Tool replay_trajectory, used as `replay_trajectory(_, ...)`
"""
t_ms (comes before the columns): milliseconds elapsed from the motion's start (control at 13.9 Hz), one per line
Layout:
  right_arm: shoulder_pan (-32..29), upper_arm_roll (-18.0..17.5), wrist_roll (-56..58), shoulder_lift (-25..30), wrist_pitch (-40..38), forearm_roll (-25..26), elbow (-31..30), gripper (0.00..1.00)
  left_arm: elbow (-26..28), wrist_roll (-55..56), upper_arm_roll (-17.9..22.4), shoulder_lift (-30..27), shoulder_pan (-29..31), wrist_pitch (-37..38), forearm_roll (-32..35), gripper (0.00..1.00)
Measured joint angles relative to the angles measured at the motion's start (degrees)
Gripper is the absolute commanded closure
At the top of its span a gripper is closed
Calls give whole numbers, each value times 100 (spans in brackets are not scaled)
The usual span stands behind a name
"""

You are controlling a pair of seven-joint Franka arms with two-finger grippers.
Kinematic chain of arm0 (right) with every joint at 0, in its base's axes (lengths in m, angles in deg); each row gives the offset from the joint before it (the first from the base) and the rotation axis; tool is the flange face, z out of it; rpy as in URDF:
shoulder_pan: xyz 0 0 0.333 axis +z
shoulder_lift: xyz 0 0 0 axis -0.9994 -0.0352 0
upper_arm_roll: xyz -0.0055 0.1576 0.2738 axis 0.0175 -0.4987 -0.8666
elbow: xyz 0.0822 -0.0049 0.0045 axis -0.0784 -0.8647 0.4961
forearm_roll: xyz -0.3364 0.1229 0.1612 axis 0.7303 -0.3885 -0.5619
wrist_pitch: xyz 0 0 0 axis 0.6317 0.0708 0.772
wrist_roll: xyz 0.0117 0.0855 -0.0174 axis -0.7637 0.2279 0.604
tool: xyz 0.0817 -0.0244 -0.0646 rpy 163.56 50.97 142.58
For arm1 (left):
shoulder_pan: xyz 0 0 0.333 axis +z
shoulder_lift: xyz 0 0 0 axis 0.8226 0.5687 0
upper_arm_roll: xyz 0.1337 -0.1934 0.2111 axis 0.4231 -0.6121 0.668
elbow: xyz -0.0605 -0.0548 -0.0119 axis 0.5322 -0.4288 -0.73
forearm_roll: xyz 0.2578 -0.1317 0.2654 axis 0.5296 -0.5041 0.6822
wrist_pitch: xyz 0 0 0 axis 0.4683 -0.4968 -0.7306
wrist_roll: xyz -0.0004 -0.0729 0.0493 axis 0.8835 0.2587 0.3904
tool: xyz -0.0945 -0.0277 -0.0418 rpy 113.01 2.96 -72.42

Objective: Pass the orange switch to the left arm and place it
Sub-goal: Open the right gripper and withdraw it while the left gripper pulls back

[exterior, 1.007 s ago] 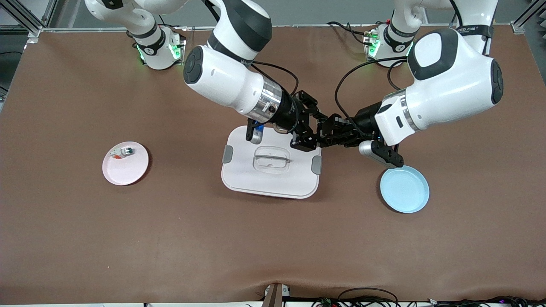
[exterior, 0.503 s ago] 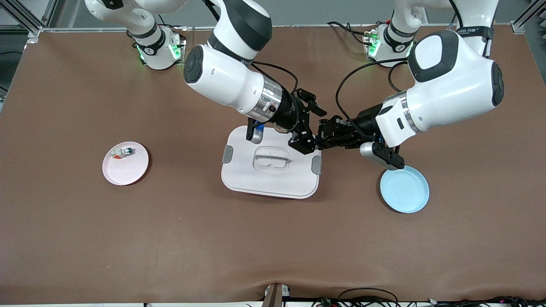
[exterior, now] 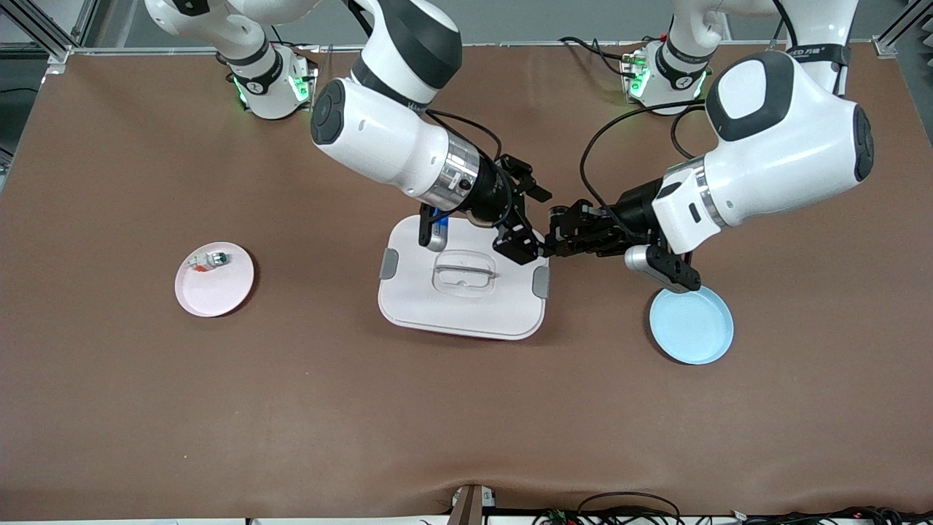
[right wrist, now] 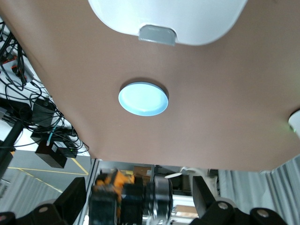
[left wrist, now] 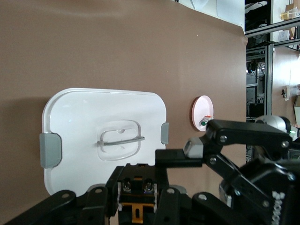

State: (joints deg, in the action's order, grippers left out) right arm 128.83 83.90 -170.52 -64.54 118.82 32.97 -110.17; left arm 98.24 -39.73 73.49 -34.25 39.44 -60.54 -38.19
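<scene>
White box [left wrist: 84, 122], pink plate [left wrist: 200, 108] on brown table [left wrist: 117, 47]

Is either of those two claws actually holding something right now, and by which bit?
Yes: the left gripper is shut on the orange switch, pinching its black body. The right gripper, over the box, is open and holds nothing.

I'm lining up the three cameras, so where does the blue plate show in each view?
Front view: the blue plate lies on the table toward the left arm's end, beside the box.
Left wrist view: not in it.
Right wrist view: blue plate at mid-picture.
Shared landmark: the box with its grey clips appears in all three.
</scene>
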Motion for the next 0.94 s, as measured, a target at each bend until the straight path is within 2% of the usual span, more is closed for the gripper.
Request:
replay_trajectory(216, -254, 36, 1030, 1, -522, 6, 32, 0, -43, -1, 35, -200, 172, 502, 67, 100)
replay_trajectory(575, -1035, 80, 3235, 117, -2224, 66, 134, 0, -85, -374, 56, -688, 458, 1232, 1027, 100)
replay_trajectory(863, -1923, 114, 5048, 367, -3816, 652, 154, 0, -524, -494, 100, -907, 945, 2168, 1573, 100)
replay_trajectory(935, -2129, 114, 5480, 421, -4120, 947, 154, 0, -669, -502, 105, -912, 1014, 2416, 1835, 100)
